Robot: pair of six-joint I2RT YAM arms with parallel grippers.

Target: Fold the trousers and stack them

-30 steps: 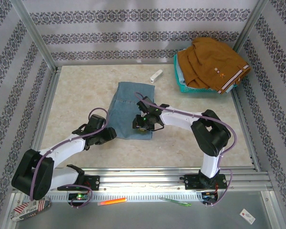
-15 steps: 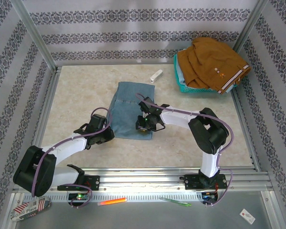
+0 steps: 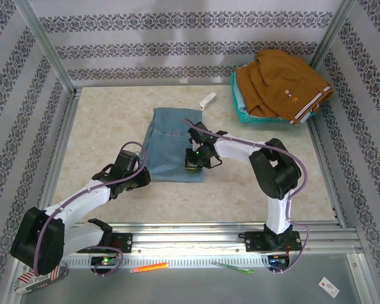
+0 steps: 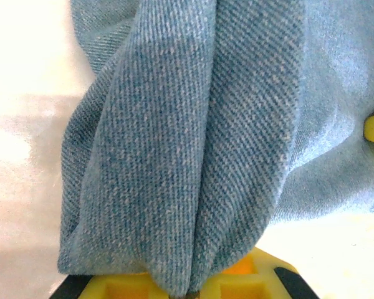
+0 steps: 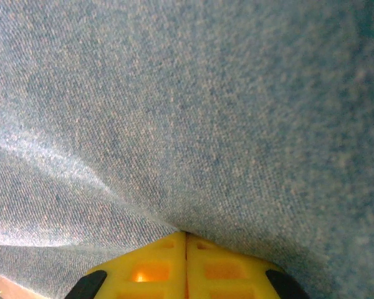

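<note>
— So, starting at the left: what has the left gripper [image 3: 141,179] got?
— Its yellow fingers [image 4: 131,288] are clenched on a bunched fold of the jeans [image 3: 172,147]. In the wrist view the denim rises straight out from between them, and bare table [image 3: 95,126] shows off to their left.
— And the right gripper [image 3: 192,164]?
— Pinched tight too. Its pads [image 5: 149,268] meet, and a crease in the denim runs right into the seam between them. I judge it is grasping cloth at the near right edge, not merely resting on it.
— Where do the jeans lie overall?
— Flat on the table as a compact rectangle, stretching away beyond both sets of fingertips, with a gripper at each near corner.
— How far along, then?
— Partly folded, I'd say: no long legs show, so the cloth is already doubled up. Straightening the jeans on the table looks to be the step in hand. The stacking is not yet done. The teal basket [image 3: 239,109] holding a brown garment [image 3: 278,81], well beyond the right fingers, may be the pile.
</note>
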